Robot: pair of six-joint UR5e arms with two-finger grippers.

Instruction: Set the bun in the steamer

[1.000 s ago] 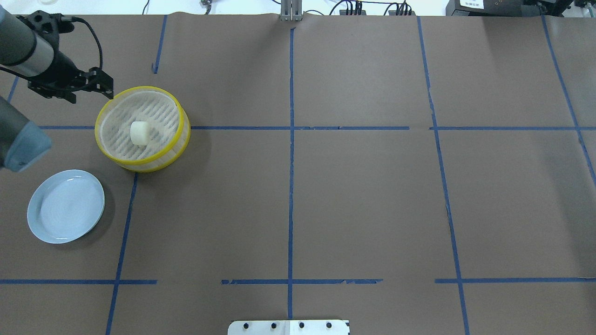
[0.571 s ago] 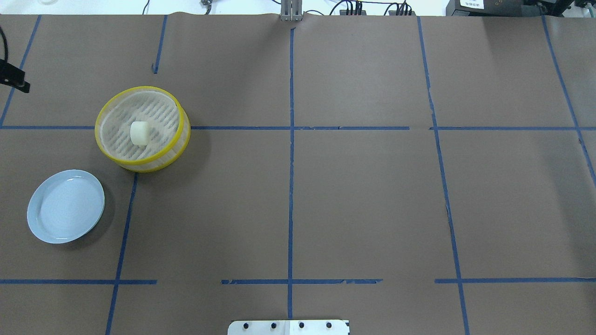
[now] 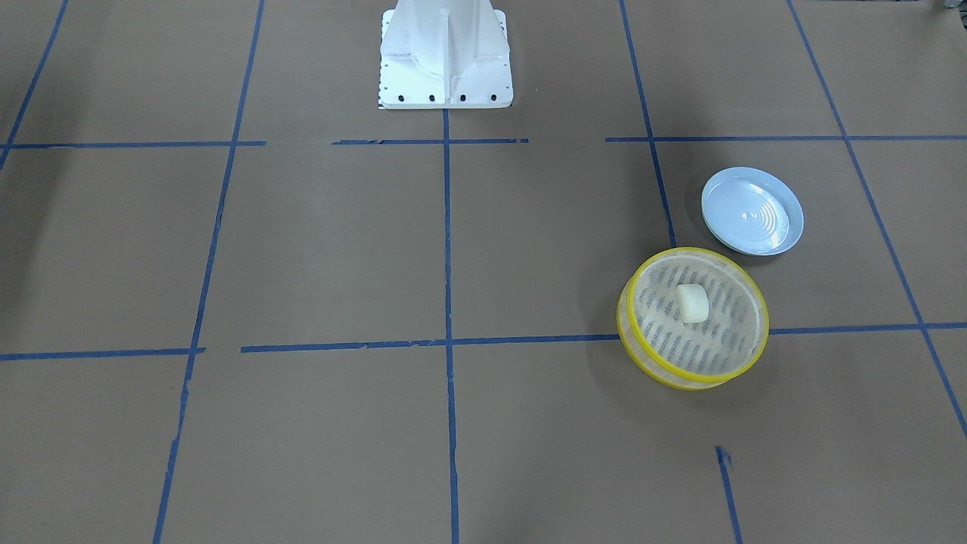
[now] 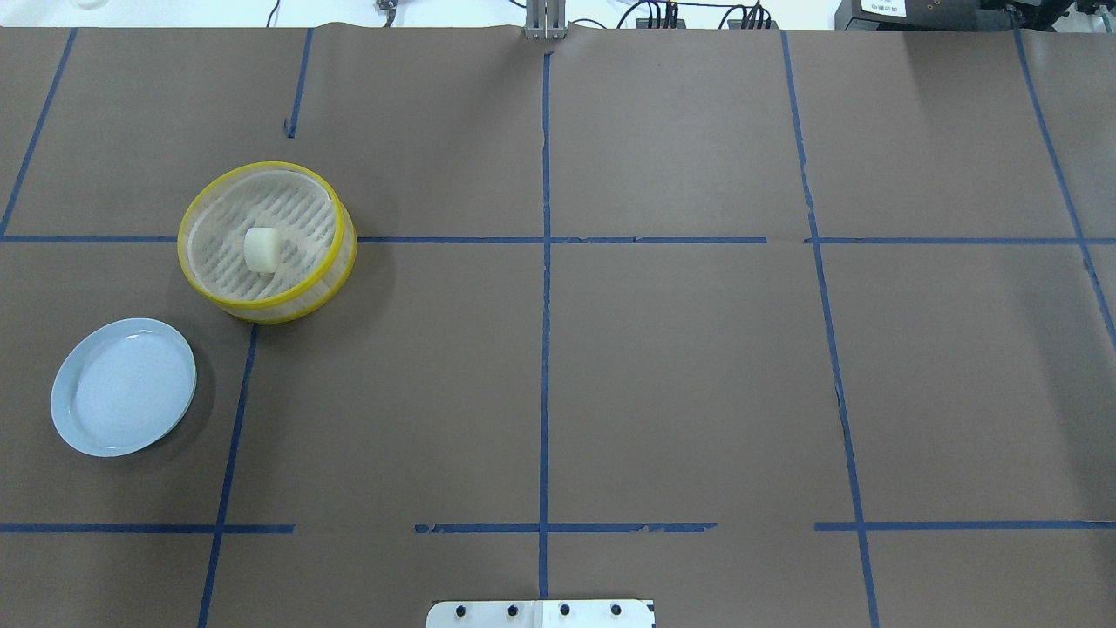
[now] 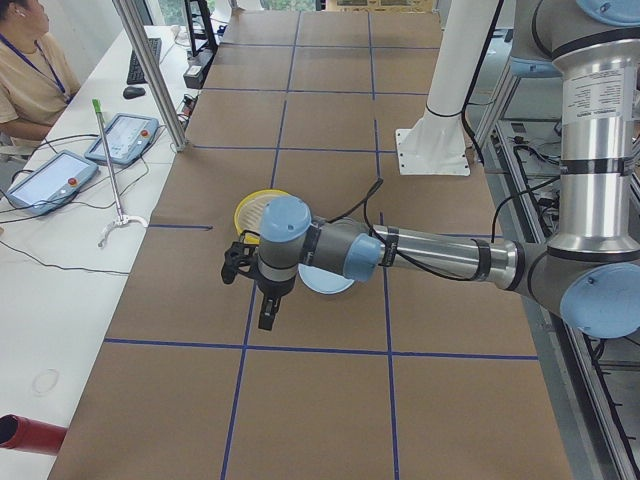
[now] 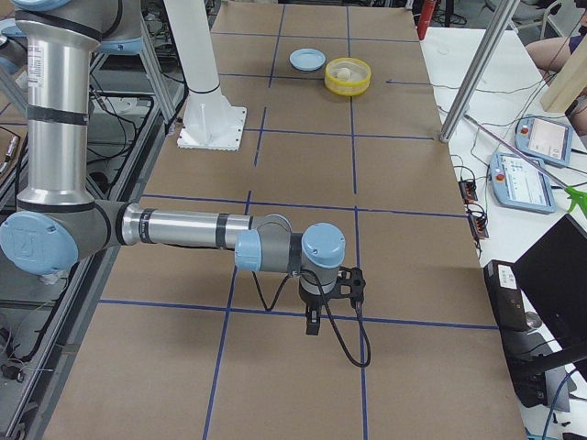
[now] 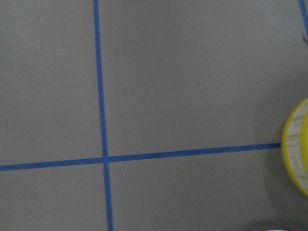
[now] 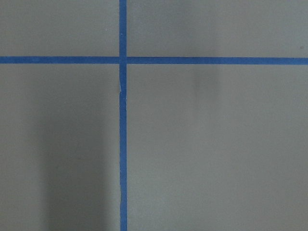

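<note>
The cream-white bun (image 4: 260, 249) lies inside the yellow-rimmed steamer (image 4: 261, 304) on the left of the table; both also show in the front view, the bun (image 3: 692, 302) in the steamer (image 3: 680, 375). No gripper touches them. My left gripper (image 5: 266, 312) shows only in the exterior left view, hovering off to the side of the steamer (image 5: 253, 206). My right gripper (image 6: 314, 323) shows only in the exterior right view, far from the steamer (image 6: 348, 77). I cannot tell whether either gripper is open or shut. The left wrist view catches just the steamer's rim (image 7: 294, 159).
A pale blue plate (image 4: 122, 386) sits near the steamer, toward the robot; it also shows in the front view (image 3: 752, 211). Blue tape lines cross the brown table cover. The white robot base (image 3: 446, 53) stands at the table's edge. An operator (image 5: 25, 70) sits beyond the far side.
My left arm, which was beside the steamer's far-left rim, has pulled away to the left and out of the overhead view. The bun, steamer and plate have not moved.
</note>
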